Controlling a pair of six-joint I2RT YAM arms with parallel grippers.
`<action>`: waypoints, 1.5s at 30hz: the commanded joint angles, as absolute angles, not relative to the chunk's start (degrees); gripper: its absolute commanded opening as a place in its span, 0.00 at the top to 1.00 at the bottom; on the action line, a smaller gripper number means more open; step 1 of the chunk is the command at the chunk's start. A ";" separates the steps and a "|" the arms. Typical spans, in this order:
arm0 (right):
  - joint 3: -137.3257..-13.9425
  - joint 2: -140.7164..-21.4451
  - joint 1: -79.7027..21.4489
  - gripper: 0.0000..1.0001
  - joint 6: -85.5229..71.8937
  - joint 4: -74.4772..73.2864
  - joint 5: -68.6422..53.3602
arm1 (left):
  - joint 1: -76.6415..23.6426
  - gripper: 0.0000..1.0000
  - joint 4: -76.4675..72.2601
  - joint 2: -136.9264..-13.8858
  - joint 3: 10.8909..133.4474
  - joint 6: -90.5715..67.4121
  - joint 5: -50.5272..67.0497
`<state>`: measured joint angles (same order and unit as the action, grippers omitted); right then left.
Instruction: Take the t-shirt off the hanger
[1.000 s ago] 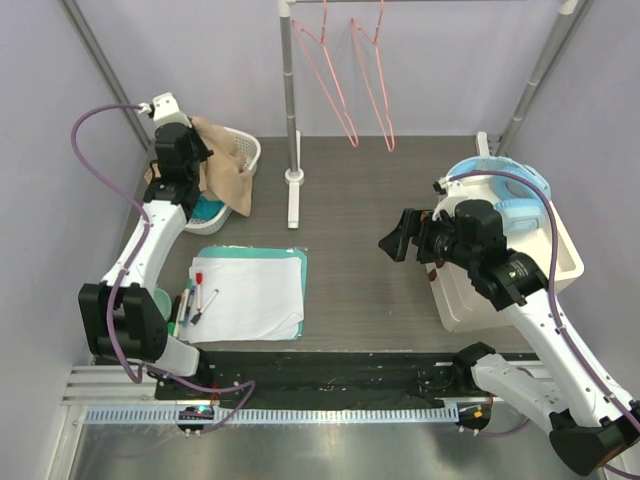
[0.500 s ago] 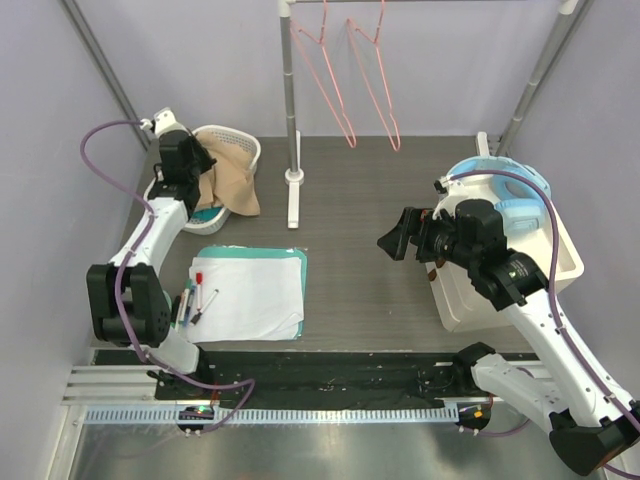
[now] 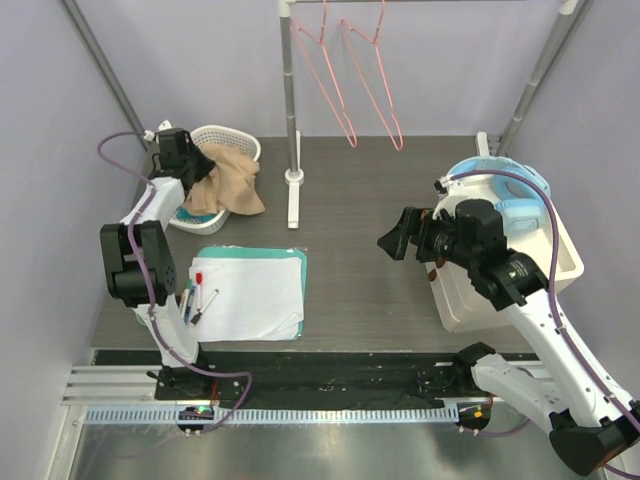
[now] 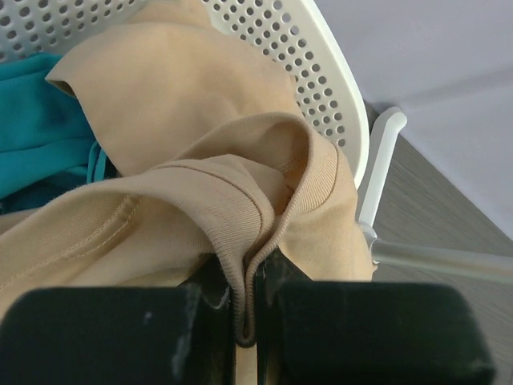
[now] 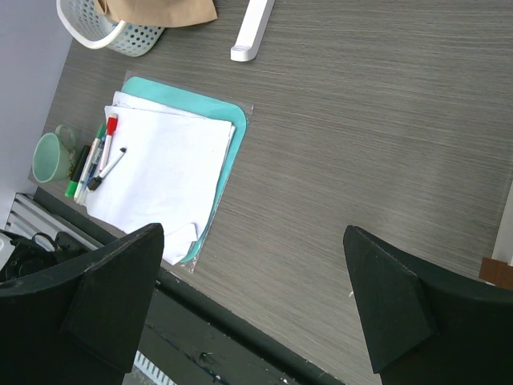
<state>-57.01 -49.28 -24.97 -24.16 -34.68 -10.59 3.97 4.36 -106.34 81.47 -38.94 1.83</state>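
The left gripper (image 4: 247, 321) pinched a fold of the tan t-shirt (image 4: 192, 144) over the basket (image 4: 329, 80). The right gripper (image 3: 393, 241) stood spread, empty.

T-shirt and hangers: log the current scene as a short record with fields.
t-shirt: tan, off the hanger, bunched over the basket rim
left gripper: shut on the t-shirt's ribbed collar
right gripper: open, holding nothing, above the table
hangers: two pink wire ones on the rail, nothing on them
basket: white, perforated, back left corner
teal cloth: inside the basket, under the t-shirt
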 commanded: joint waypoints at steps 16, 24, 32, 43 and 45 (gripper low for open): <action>-57.39 -50.10 -25.05 0.00 -24.17 -31.38 -10.99 | 6.15 1.00 -4.65 -79.72 71.79 -35.43 -12.37; -56.86 -50.10 -25.05 0.00 -23.99 -31.46 -10.46 | 2.38 1.00 -2.03 -83.92 87.26 -27.43 -16.08; -57.04 -50.45 -25.05 0.00 -23.20 -31.55 -10.37 | -2.10 1.00 0.18 -94.83 101.08 -17.17 -24.26; -56.78 -50.62 -25.05 0.00 -22.85 -31.82 -10.72 | -2.29 1.00 -19.77 -94.74 83.33 -0.72 -11.96; -56.87 -50.89 -25.05 0.00 -22.76 -31.82 -11.16 | -2.29 1.00 -20.21 -95.62 83.05 2.71 -11.52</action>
<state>-56.55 -50.35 -24.97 -23.88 -33.71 -10.46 -2.57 -10.92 -95.74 82.32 -6.94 -14.22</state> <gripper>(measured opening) 0.996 0.039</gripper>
